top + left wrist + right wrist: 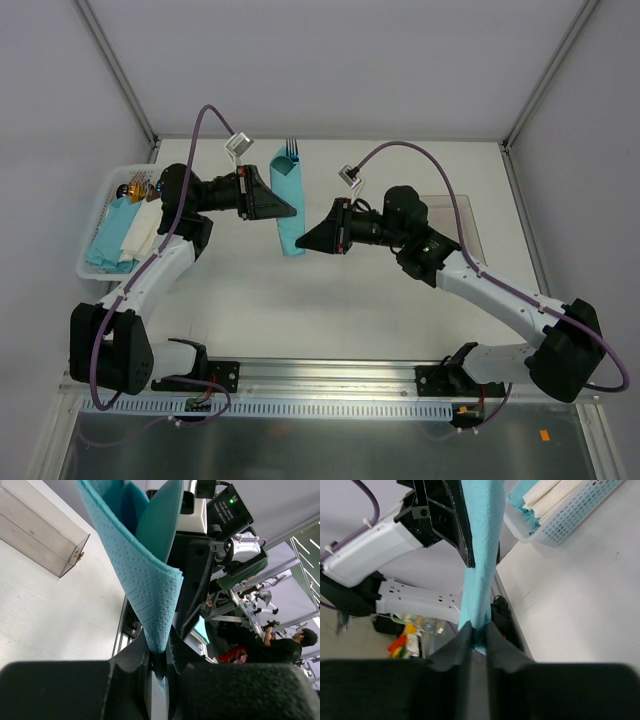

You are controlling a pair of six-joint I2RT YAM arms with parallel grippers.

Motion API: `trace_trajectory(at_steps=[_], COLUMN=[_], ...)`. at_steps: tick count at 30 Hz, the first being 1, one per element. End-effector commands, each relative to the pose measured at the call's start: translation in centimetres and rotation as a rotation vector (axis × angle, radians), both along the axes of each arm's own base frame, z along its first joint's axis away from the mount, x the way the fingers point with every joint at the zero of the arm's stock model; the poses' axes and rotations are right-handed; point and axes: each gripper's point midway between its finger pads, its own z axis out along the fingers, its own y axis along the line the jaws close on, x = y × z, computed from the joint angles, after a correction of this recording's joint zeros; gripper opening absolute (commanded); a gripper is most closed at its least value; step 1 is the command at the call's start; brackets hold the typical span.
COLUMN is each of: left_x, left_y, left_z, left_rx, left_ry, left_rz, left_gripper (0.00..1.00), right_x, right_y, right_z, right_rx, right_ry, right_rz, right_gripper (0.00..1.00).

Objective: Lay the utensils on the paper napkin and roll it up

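No text can be read in full. The only lettering is a few lines of white print on the black box-shaped plastic module (231, 511) in the left wrist view, just below its small green light (231, 501). The characters are too small and tilted to make out. A small orange tag (545, 435) near the bottom edge of the top view is too small to tell any marking.
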Motion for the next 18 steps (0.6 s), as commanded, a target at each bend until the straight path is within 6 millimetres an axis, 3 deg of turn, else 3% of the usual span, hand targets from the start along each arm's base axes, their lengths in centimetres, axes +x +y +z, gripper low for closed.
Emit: trace_trajectory(at_steps=[1, 2, 4, 6, 7, 9, 12, 13, 14, 16, 18], left_x=[0.0, 0.0, 0.0, -0.1, -0.2, -0.3, -0.6, -1.0, -0.4, -0.7, 1.0], left_y=[0.2, 0.2, 0.3, 0.4, 0.4, 0.6, 1.1, 1.4, 2.1, 3.5, 6.1], left_z=[1.9, 1.9, 2.0, 2.0, 1.9, 1.5, 0.8, -0.4, -1.1, -1.5, -1.8], left_rx=[-0.015, -0.014, -0.010, -0.001, 0.004, 0.032, 0.079, 0.116, 0.137, 0.138, 0.127], left_ry=[-0.107, -0.105, -0.118, -0.114, -0.117, -0.115, -0.199, -0.092, -0.174, -0.133, -0.122], left_rz=[0.017, 0.019, 0.018, 0.019, 0.019, 0.015, -0.015, -0.025, -0.010, -0.032, 0.016], left_gripper=[0.00, 0.00, 0.00, 0.00, 0.00, 0.00, 0.00, 0.00, 0.00, 0.00, 0.00], right_x=[-0.7, -0.7, -0.7, -0.6, -0.5, -0.4, -0.3, -0.3, -0.3, -0.3, -0.2], right_y=[0.2, 0.3, 0.5, 0.6, 0.7, 0.6, 0.1, 0.0, -0.3, -0.7, -1.1], right_z=[0.8, 0.7, 0.7, 0.8, 0.8, 0.7, 0.4, 0.3, 0.0, -0.1, -0.6], right_rx=[0.020, 0.017, 0.017, 0.019, 0.018, 0.013, -0.003, -0.010, -0.016, -0.020, -0.030], right_ry=[-0.037, -0.034, -0.037, -0.027, -0.026, -0.025, -0.040, -0.044, -0.041, -0.044, -0.042], right_rz=[0.023, 0.026, 0.026, 0.029, 0.029, 0.012, 0.003, 0.002, 0.003, -0.001, -0.008], right_gripper=[0.11, 0.03, 0.01, 0.20, 0.42, 0.53, 0.57, 0.57, 0.57, 0.57, 0.57])
